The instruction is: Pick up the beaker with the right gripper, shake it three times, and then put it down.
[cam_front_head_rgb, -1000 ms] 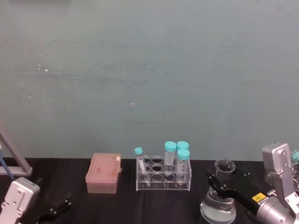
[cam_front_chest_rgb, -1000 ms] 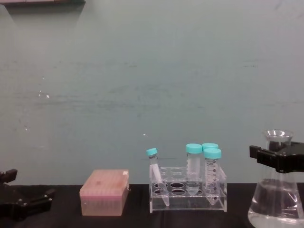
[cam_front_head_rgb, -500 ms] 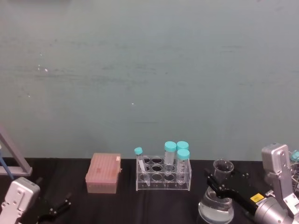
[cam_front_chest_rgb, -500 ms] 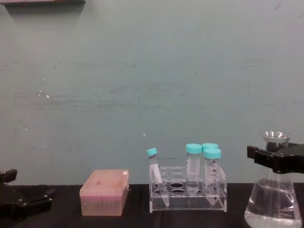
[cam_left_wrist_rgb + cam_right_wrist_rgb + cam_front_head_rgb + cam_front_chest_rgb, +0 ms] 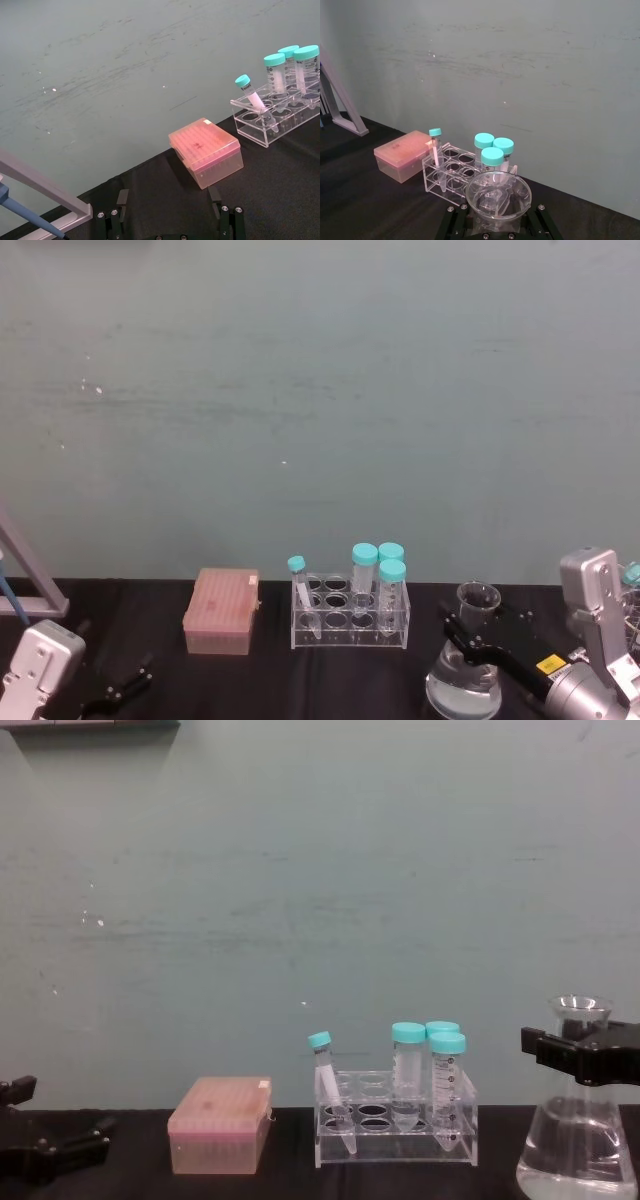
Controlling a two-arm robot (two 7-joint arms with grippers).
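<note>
The beaker (image 5: 575, 1150), neck clamped in the right gripper (image 5: 582, 1058), may slip or slosh if shaken hard, while the left gripper (image 5: 169, 202) idles, fingers apart.

The caps (image 5: 407, 1032) are showing teal, the box (image 5: 220, 1125) pink, the table (image 5: 330, 685) black, the wall (image 5: 300, 870) blue-green, the beaker (image 5: 578, 1160) clear.

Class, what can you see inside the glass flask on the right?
Clear liquid fills the wide base of the beaker. The right gripper, clamped round its neck, hides the inside there.
</note>
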